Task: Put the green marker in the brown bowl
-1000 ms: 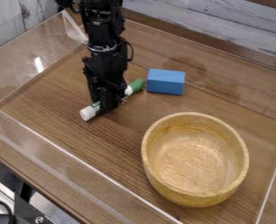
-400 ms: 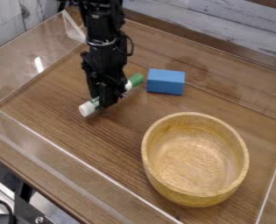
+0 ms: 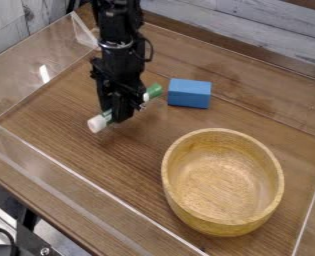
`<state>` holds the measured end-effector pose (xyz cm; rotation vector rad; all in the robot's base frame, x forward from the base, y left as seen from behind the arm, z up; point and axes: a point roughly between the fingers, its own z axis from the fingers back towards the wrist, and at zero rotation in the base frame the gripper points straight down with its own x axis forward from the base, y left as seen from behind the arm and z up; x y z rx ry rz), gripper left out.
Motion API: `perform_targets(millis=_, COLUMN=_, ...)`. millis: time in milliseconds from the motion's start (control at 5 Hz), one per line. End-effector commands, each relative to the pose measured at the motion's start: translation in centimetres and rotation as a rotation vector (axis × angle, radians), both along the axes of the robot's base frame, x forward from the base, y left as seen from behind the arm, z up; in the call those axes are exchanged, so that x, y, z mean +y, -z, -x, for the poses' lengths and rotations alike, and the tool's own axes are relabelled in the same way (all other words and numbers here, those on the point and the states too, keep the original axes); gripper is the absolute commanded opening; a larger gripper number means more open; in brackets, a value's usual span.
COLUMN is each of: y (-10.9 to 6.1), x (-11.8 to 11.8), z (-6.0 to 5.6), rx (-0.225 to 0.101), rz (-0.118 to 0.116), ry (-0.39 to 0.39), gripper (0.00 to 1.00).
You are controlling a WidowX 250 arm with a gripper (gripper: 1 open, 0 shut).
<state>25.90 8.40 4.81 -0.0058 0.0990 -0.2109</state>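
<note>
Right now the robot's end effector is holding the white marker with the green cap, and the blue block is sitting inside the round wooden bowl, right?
Not quite. The blue rectangular block sits on the wooden table, outside the round light-brown wooden bowl, which holds nothing. The camera view shows this. The rest is right: the end effector holds the white marker with the green cap.

Open tabletop (image 3: 80,190) between fingers (image 3: 121,112) and brown bowl (image 3: 224,180); blue block (image 3: 189,93) just beside.
</note>
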Motion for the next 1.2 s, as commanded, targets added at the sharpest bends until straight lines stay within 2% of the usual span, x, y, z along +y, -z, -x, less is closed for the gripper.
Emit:
perform_targets(millis=0, y=-2.9, x=-0.5, z=-1.0, rx=-0.071, rz=-0.031, ry=-0.014, gripper=0.00)
perform_targets(millis=600, y=-5.9, x=-4.5, z=-0.4, rx=-0.081, rz=-0.031, ry=-0.112, gripper=0.00)
perform_targets(millis=1000, y=-7.2, x=-7.0, z=0.5, rx=-0.095, rz=-0.020, ry=-0.142, gripper=0.00)
